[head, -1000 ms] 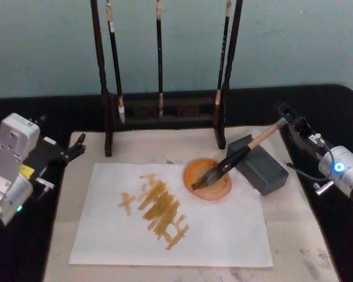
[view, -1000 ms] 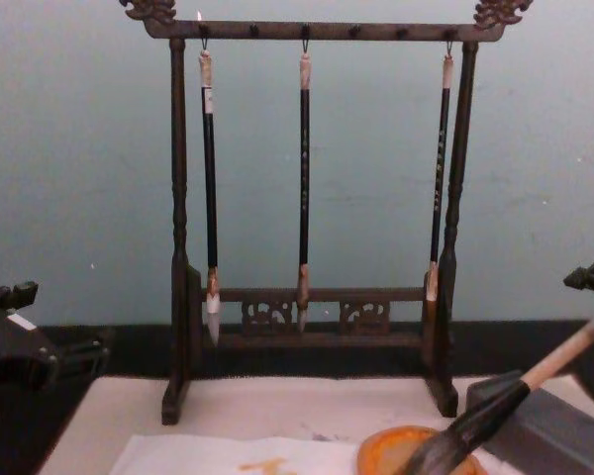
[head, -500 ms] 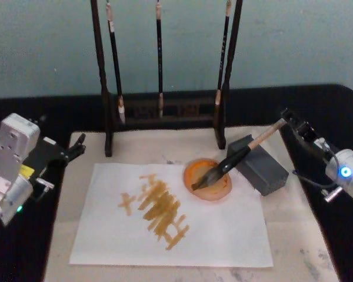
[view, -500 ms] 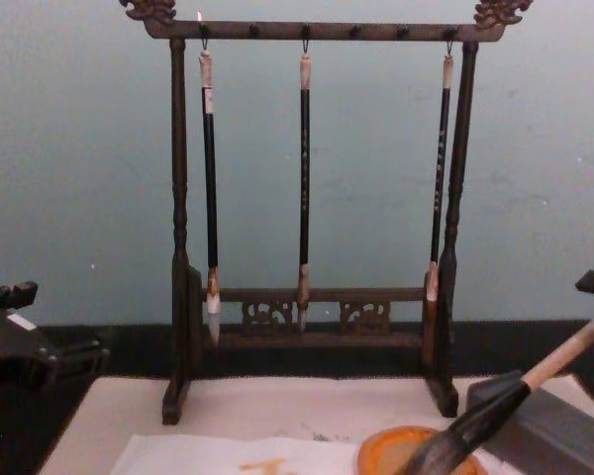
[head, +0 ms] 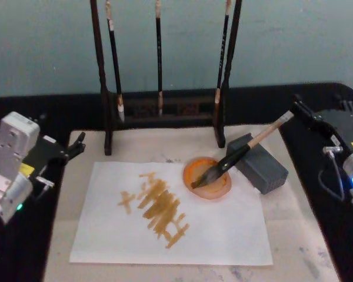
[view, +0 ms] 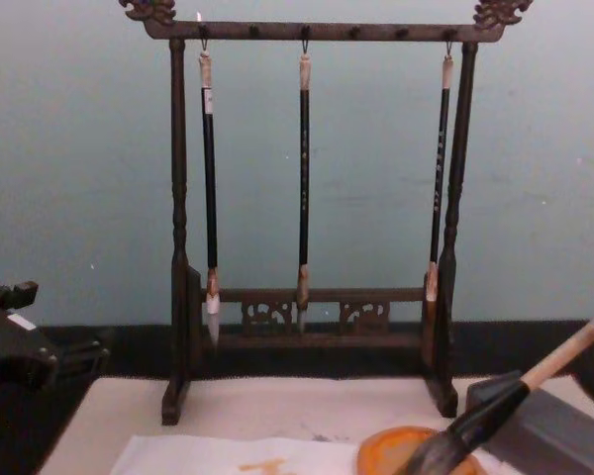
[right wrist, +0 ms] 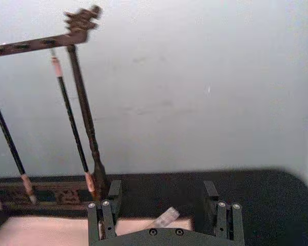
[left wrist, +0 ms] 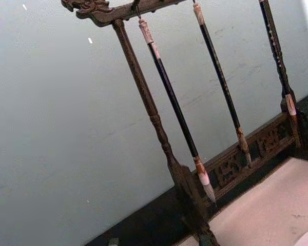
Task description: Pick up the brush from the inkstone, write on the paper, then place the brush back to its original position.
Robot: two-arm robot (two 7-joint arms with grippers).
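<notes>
pale mat (head: 291,202) carries the paper (head: 223,229) and inkstone (head: 207,178). brush (head: 238,154) rests tip in the inkstone, its white end just before the right gripper (head: 298,111), jaws open and empty. left gripper (head: 76,145) idles beside the mat, jaws unclear.

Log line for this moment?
brush: tip in inkstone, handle on grey block | right claw: open, beside handle end | paper: written

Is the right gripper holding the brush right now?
No. The right gripper is open just beyond the end of the brush, which lies across the inkstone.

Orange inkstone (head: 207,178), ochre-streaked white paper (head: 223,229)
</notes>
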